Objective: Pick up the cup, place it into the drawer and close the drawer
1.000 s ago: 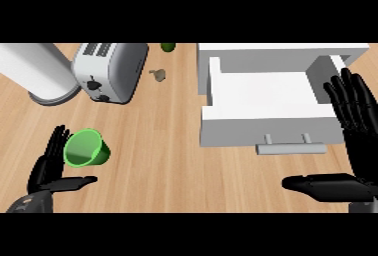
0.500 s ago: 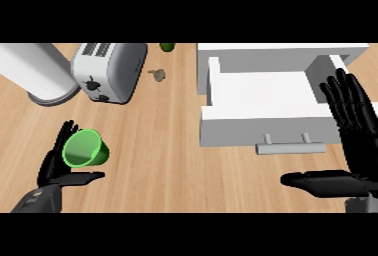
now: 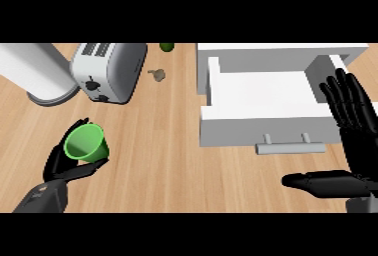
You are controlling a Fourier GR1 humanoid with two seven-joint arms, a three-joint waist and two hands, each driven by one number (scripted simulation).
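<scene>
The green cup [image 3: 87,142] stands on the wooden counter at the lower left, mouth tilted toward me. My left hand [image 3: 57,165] is against it, with fingers curled round its left side and the thumb just under its base; the hand is closing round it. The white drawer [image 3: 258,131] is pulled out at the upper right, nothing inside, its grey handle [image 3: 290,146] facing me. At the right edge rests my right hand [image 3: 360,150], open, fingers up beside the drawer's right wall, thumb pointing left.
A silver toaster [image 3: 111,70] stands at the upper left, next to a white cylinder [image 3: 33,70]. A small green object [image 3: 167,47] and a small brownish object [image 3: 156,74] lie behind, between toaster and drawer.
My left hand has moved up and right, coming in round the cup, which has shifted slightly up. The right hand has barely moved.
</scene>
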